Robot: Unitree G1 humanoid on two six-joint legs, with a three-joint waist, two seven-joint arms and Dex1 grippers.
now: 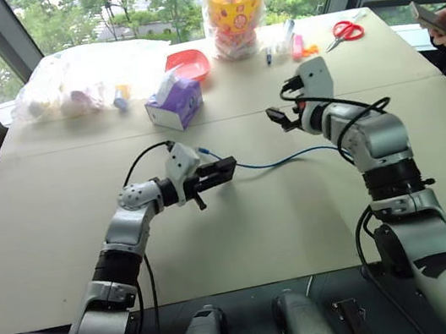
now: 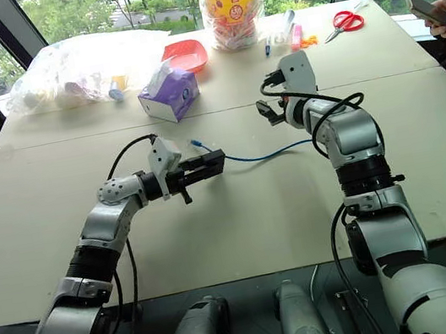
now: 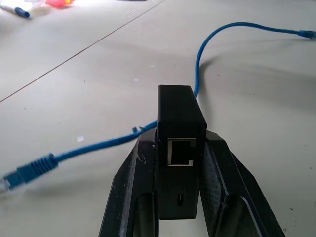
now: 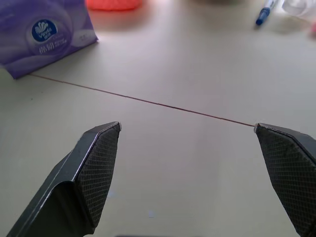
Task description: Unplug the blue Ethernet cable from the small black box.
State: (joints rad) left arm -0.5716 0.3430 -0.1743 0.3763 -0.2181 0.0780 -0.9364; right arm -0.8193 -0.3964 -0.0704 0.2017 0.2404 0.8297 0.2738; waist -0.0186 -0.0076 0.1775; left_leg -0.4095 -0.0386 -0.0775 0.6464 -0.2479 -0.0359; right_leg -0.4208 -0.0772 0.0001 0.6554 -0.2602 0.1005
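Small black box (image 3: 178, 148) clamped upright between left pincer (image 3: 180, 197) fingers above the desk (image 1: 284, 225), its port empty, while unplugged blue Ethernet cable (image 1: 282, 160) lies loose curving across the desk beside it.

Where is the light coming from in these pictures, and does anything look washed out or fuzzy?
Head views: daylight pours through the windows behind the table, bleaching the plastic bags. Left wrist view: the black box is crisp, the blue cable softens farther off. Right wrist view: the tissue box is slightly blurred.
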